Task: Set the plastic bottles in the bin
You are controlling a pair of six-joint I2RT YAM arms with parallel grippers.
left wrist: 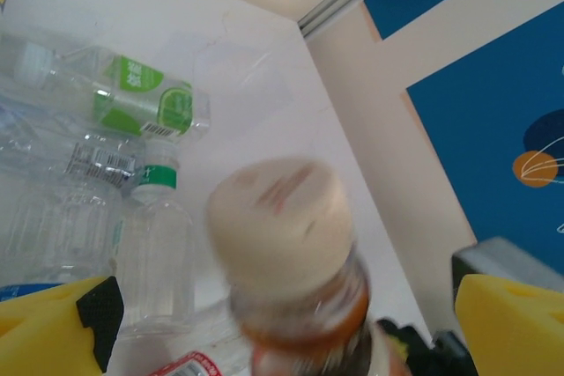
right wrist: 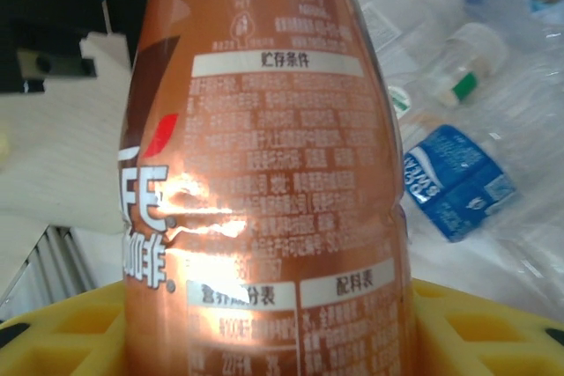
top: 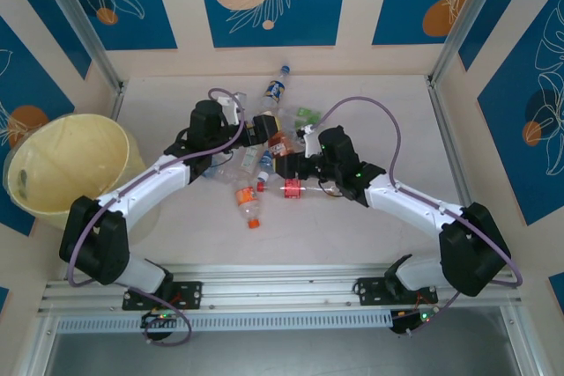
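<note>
At the centre of the counter (top: pixel 397 103), above the heap of plastic bottles (top: pixel 264 160), my right tool (right wrist: pixel 264 345) is clamped on a brown bottle (right wrist: pixel 264 173). Its label rises from between the yellow fingers toward 12 o'clock in the right wrist view. My left tool (left wrist: pixel 282 332) stands wide, its fingers well apart on either side of a blurred cream-capped brown bottle (left wrist: pixel 280 222); I see neither finger touching it. A green-labelled bottle (left wrist: pixel 141 99) lies at 10 o'clock of that cap. The bin (top: pixel 97 147) sits at 9 o'clock of the heap, well apart from both tools. An orange-capped bottle (top: pixel 249 207) lies loose at 6 o'clock of the heap.
</note>
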